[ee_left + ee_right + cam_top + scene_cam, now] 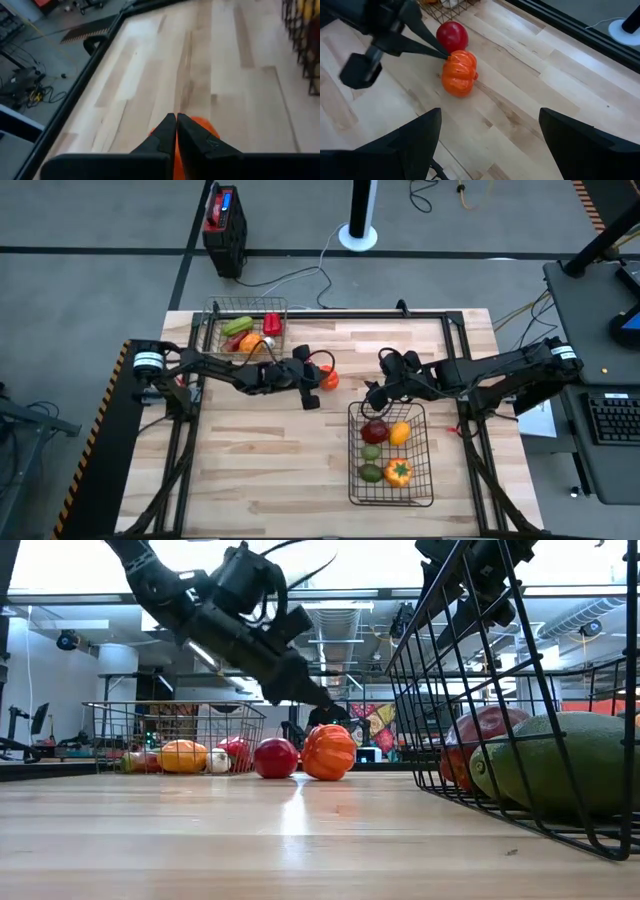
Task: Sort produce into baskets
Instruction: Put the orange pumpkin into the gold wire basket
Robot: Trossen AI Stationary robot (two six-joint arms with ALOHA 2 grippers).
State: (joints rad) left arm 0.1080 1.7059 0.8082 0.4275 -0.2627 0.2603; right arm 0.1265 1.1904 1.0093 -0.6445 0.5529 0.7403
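Near the middle of the wooden table (260, 470), the left gripper (446, 53) had its fingers pressed together with nothing between them, the tips a little above an orange pumpkin (459, 73) that sat on the bare wood. Just beside the pumpkin, on its far-left side, lay a red tomato (452, 35), also loose on the table. At the far left corner stood the smaller basket (212, 320), holding a green piece, a red piece and an orange, a white and a dark red one. On the right, the larger basket (355, 470) reached toward the near edge and held a dark red fruit (375, 430), a yellow lemon (400, 433), two green pieces and an orange-and-yellow pepper (398, 471). Above the far end of this basket hovered the right gripper (374, 398), its fingers standing wide apart and empty
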